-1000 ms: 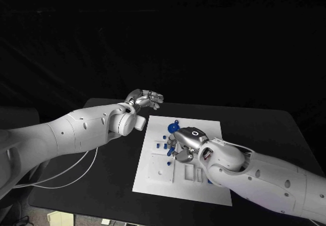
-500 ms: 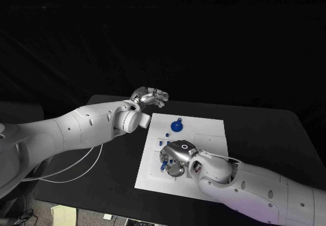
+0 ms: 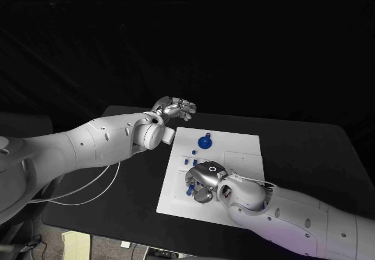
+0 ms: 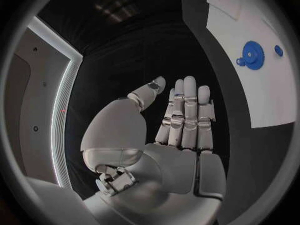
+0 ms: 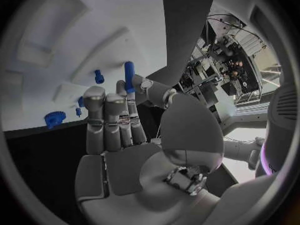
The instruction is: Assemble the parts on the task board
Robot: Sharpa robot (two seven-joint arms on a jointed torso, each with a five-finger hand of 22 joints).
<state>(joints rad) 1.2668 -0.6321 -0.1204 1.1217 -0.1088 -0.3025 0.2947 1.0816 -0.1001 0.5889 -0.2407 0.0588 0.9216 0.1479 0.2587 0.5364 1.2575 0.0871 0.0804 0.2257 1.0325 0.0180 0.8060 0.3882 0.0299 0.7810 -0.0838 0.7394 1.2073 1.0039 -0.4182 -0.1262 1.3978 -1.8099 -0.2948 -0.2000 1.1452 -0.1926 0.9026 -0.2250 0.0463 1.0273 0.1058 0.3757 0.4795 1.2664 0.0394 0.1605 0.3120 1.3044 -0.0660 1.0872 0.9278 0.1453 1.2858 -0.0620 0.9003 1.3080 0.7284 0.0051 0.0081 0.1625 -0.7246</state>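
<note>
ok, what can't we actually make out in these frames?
- Head view: the right hand covers the middle of the task board; slots beneath it are hidden.
- Right wrist view: the blue peg rises between thumb and fingers; its lower end is hidden behind them.
- Head view: small blue parts are too small to identify.
- Left wrist view: the left hand hangs beside the board, off it; the blue gear shows, the board's near end is cut off.

No text, label, brand, number or sign can be read on anything here, neither on the task board nor elsewhere.
</note>
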